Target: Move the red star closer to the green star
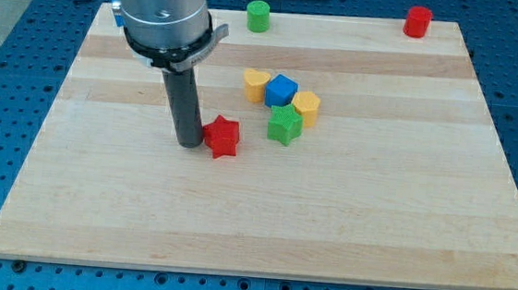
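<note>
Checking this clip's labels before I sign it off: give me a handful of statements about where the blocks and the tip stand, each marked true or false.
1. My tip stands just to the view's left of the red star. True.
2. The red star touches the green star. False: bare board shows between them.
3. The blue block lies between two yellow blocks. True.
4. The green cylinder sits at the view's bottom edge. False: it sits at the view's top edge.
5. The red cylinder is in the top right corner. True.
</note>
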